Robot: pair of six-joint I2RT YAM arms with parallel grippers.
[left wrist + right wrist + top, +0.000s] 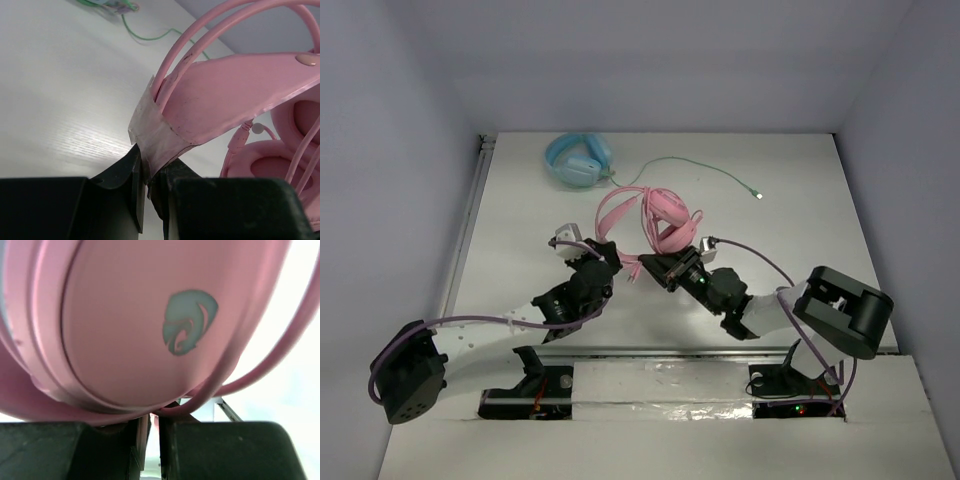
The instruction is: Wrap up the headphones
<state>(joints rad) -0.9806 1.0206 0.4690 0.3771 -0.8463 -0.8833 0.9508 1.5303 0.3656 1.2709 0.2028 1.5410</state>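
My left gripper is clamped on the taped end of the headband, anchoring the headphones just ahead of both grippers. My right gripper looks pinched on the thin cable under an earcup, presumably to lead it around. The table is white and the walls pale; blue headphones lie farther out.

headphones: 2 are showing, pink headphones and light blue headphones | grippers: 2 are showing, left gripper and right gripper | green cable: 1
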